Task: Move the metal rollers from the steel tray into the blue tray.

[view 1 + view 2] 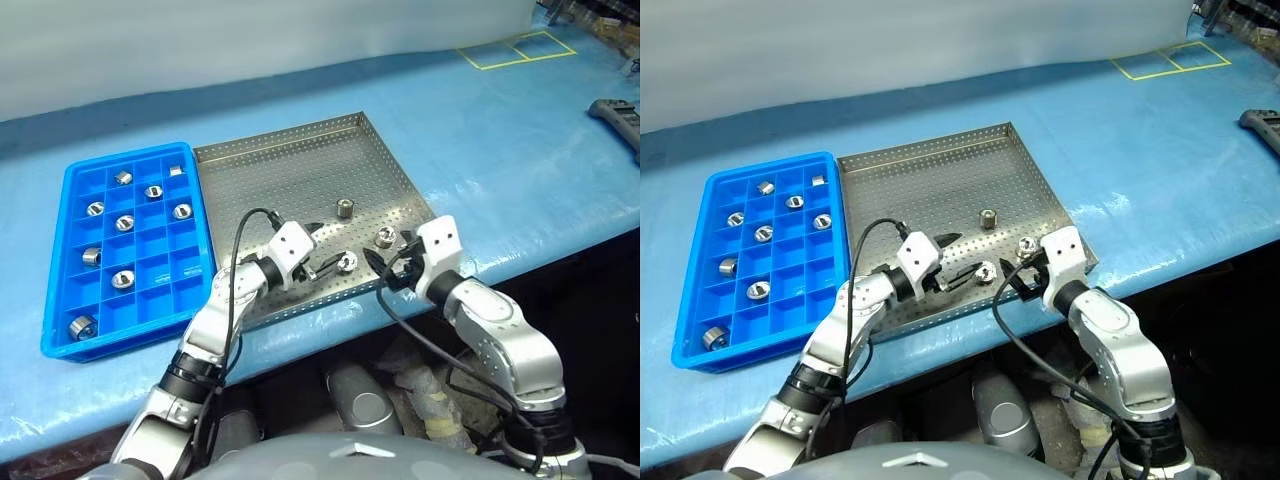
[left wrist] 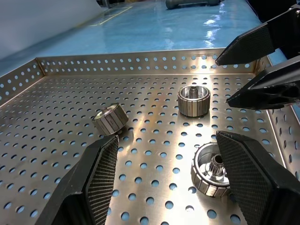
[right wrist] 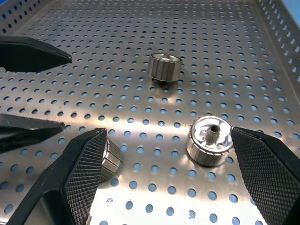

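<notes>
Steel tray (image 1: 290, 160): square, perforated floor, low rim, set on pale blue table cover (image 1: 520, 130), just right of blue tray (image 1: 60, 250), the two rims side by side

Blue tray: gridded compartments, nine metal rollers (image 1: 124, 222) spread singly among them, most cells bare

Metal rollers left in steel tray: three, all in near right part of floor
- one leaning roller (image 1: 344, 210), toward tray middle, apart from both grippers
- one roller (image 1: 347, 263) near front rim, lying just beside the fingers of left gripper (image 1: 322, 250); seen close against one finger in left wrist view (image 2: 211, 174)
- one roller (image 1: 384, 238) near front right corner, just beside right gripper (image 1: 392, 262); seen between its fingers in right wrist view (image 3: 208, 140), close to one pad, not clamped

Left gripper: low over front of tray, pointing toward the right, fingers (image 2: 101, 168) part open, nothing held
Right gripper: low over front right corner, pointing toward the left, fingers (image 3: 82, 168) spread wide, nothing held
Grippers facing one another, tips near, not touching

Also on table cover: yellow taped squares (image 1: 515, 48) at far right; dark tool (image 1: 618, 118) at right edge
</notes>
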Robot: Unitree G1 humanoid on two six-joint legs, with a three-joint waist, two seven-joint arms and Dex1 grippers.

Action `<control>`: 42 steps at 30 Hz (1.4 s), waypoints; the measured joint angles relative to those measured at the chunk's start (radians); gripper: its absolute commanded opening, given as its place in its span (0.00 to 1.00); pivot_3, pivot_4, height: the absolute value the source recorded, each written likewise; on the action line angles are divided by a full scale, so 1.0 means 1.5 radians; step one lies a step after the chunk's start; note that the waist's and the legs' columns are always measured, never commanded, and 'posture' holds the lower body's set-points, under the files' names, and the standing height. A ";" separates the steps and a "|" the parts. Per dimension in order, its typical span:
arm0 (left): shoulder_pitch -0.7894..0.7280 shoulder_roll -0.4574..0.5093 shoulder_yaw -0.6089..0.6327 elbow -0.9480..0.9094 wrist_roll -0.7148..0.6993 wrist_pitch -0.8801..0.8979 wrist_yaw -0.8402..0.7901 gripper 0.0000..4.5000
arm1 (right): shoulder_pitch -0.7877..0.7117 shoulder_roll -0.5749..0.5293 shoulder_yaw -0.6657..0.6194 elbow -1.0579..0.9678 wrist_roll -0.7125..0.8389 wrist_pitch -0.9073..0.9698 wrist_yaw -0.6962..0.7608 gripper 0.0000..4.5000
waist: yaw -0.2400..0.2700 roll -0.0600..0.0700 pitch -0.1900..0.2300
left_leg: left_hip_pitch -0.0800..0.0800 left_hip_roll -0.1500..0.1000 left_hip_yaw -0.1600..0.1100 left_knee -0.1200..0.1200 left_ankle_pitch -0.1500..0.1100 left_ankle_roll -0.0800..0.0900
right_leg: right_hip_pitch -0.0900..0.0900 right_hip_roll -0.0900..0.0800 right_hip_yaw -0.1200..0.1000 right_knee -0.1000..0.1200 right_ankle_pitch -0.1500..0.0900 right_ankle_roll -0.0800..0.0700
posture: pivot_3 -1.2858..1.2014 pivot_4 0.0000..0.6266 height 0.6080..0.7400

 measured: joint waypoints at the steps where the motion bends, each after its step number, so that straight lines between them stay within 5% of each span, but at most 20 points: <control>1: 0.003 0.000 0.000 -0.004 0.000 0.001 0.002 0.82 | -0.007 0.000 0.007 0.007 0.000 0.001 0.002 0.99 | 0.002 -0.001 0.000 | 0.000 0.000 0.000 0.000 0.000 0.000 | 0.000 0.000 0.000 0.000 0.000 0.000 | 0.40 0.24 1.00; 20: 0.033 0.019 0.029 -0.059 -0.001 0.020 0.025 0.82 | -0.072 -0.006 0.084 0.067 0.008 0.090 0.041 0.99 | 0.018 -0.001 0.001 | 0.000 0.000 0.000 -0.001 0.000 0.000 | -0.001 0.000 0.000 0.000 0.000 0.001 | 0.43 0.24 1.00; 23: 0.039 0.019 0.033 -0.067 -0.001 0.020 0.032 0.82 | -0.095 -0.006 0.091 0.076 0.009 0.122 0.038 0.86 | 0.019 -0.002 0.001 | 0.000 0.000 0.001 0.000 0.000 0.000 | 0.000 0.000 0.002 0.000 0.001 0.001 | 0.44 0.24 1.00; 30: 0.056 0.019 0.034 -0.077 0.000 0.026 0.048 0.82 | -0.117 -0.014 0.109 0.090 0.005 0.133 0.043 0.38 | 0.025 -0.005 0.000 | 0.001 -0.004 0.001 0.001 0.003 0.004 | 0.001 0.000 0.007 0.000 0.002 0.004 | 0.45 0.24 1.00; 42: 0.099 -0.020 0.088 -0.148 0.009 0.035 0.163 0.82 | -0.151 0.058 0.073 0.192 -0.013 -0.010 0.023 0.38 | 0.048 -0.011 0.006 | 0.001 -0.005 0.000 0.001 0.004 0.006 | -0.002 0.001 0.009 0.000 0.006 0.004 | 0.52 0.24 1.00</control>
